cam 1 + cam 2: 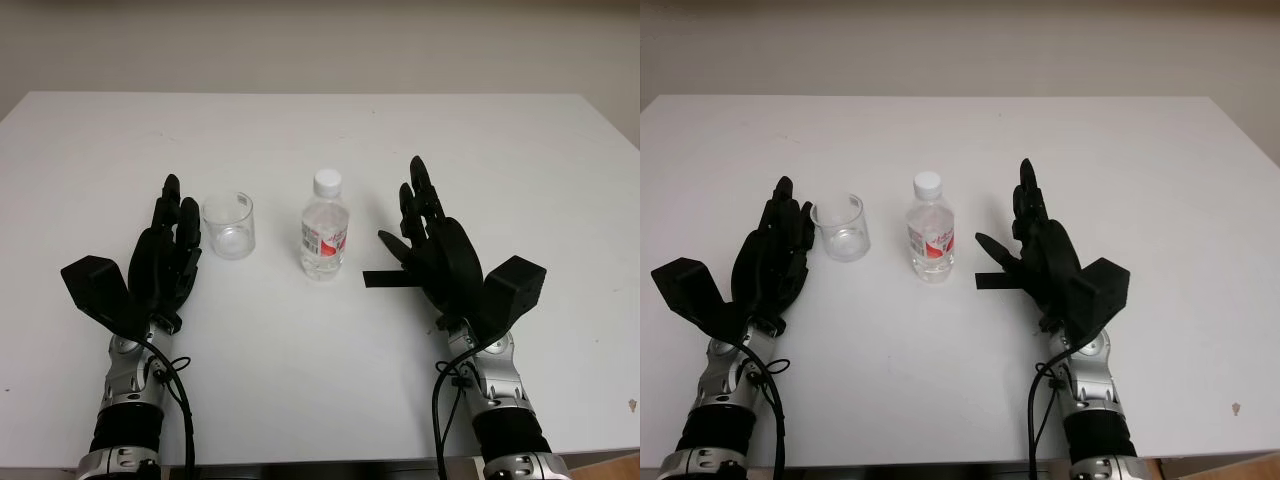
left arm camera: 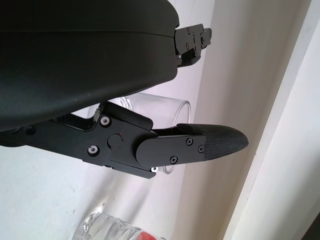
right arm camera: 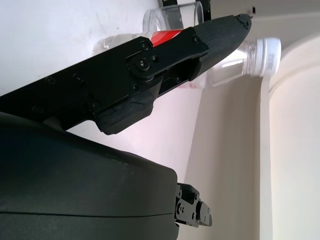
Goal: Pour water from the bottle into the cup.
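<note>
In the left wrist view, a finger (image 2: 165, 150) hid the lower part of the cup (image 2: 160, 107), and the picture's edge cut off all but the bottle's (image 2: 115, 231) base and a bit of its label. In the right wrist view, a finger (image 3: 165, 60) covered the bottle's label, and the print was too small to read from the head.

- Table (image 1: 320, 130): white, flat top, far edge near the wall, near edge at the bottom of the eye views.
- Wall (image 1: 320, 40): plain, pale, behind the table.
- Small dark speck (image 1: 632, 405): on the table's near right corner.

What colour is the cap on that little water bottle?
White cap, clearest in the left eye view.
</note>
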